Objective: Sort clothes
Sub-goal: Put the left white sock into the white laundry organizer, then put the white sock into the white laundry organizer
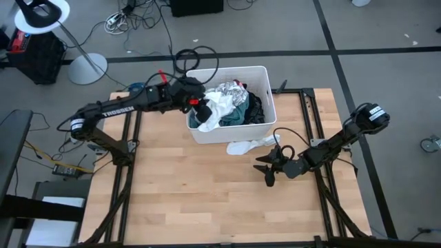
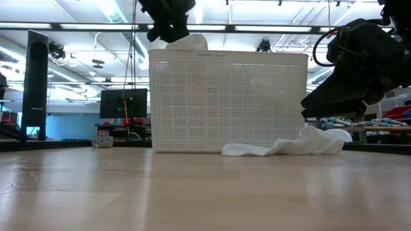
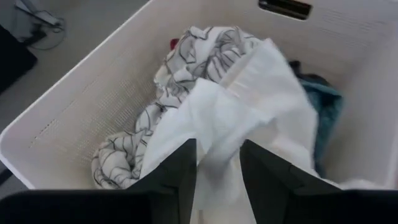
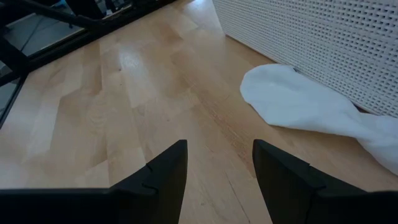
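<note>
A white bin (image 1: 227,69) stands at the table's far middle and holds a heap of clothes: a white garment with black leaf print (image 3: 186,56), a teal one (image 3: 326,106), a black one (image 1: 255,103). On top lies a plain white garment (image 3: 249,106), and it drapes over the bin's near left rim (image 1: 209,124). My left gripper (image 3: 219,180) hangs open over the bin's left side, with that white cloth between its fingers. A white sock (image 4: 298,102) lies flat on the table by the bin's near wall. Just near-side of the sock, my right gripper (image 4: 219,168) is open and holds nothing. My left gripper slants down into the bin from the table's left. A fold of the plain white garment (image 3: 217,155) runs up between its two parted fingers. I cannot tell whether the fingers touch the cloth. The garment rests on the heap and the bin's rim.
Bare wooden table top (image 1: 193,186) stretches across the near half and to the left of the bin. The bin's perforated wall (image 2: 228,102) rises just behind the sock. Cables and a lamp stand (image 1: 86,65) lie on the floor beyond the table.
</note>
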